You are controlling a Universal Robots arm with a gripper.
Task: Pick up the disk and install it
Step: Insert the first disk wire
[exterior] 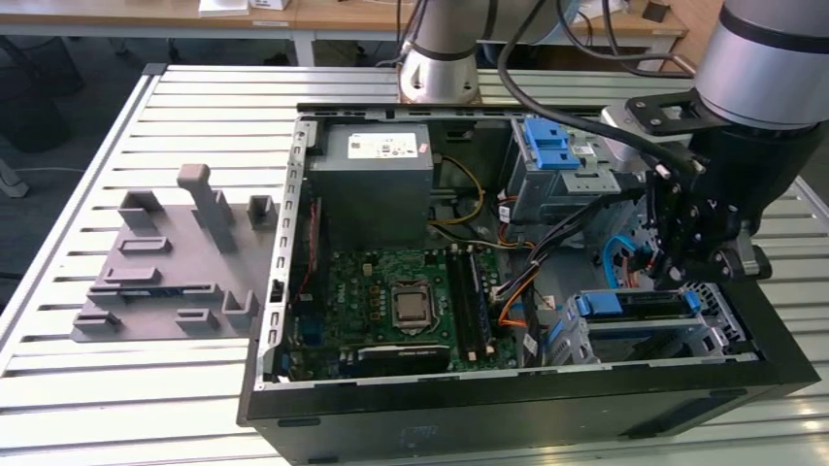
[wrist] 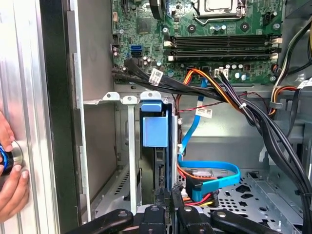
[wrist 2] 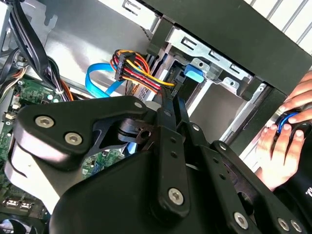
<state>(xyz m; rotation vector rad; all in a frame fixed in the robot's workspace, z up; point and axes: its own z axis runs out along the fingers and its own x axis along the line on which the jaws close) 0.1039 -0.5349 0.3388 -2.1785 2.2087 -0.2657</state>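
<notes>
The open black metal computer case (exterior: 518, 413) on the slatted metal table (exterior: 155, 388) holds a green motherboard (exterior: 376, 282) and, in the grey drive cage (exterior: 719, 328) at the case's corner, the silver disk in its blue plastic carrier (exterior: 631, 305). My arm hangs over that cage. My black fingers (wrist 2: 170, 117) are drawn narrow together, pointing down at the carrier.

Work surface: silver slatted aluminium-profile table (exterior: 155, 388). Lying directly on it: one open black desktop computer case (exterior: 518, 408), side panel removed, on the exterior view's right; one grey plastic fixture plate with upright blocks (exterior: 169, 262), on the exterior view's left, just beside the case.
</notes>
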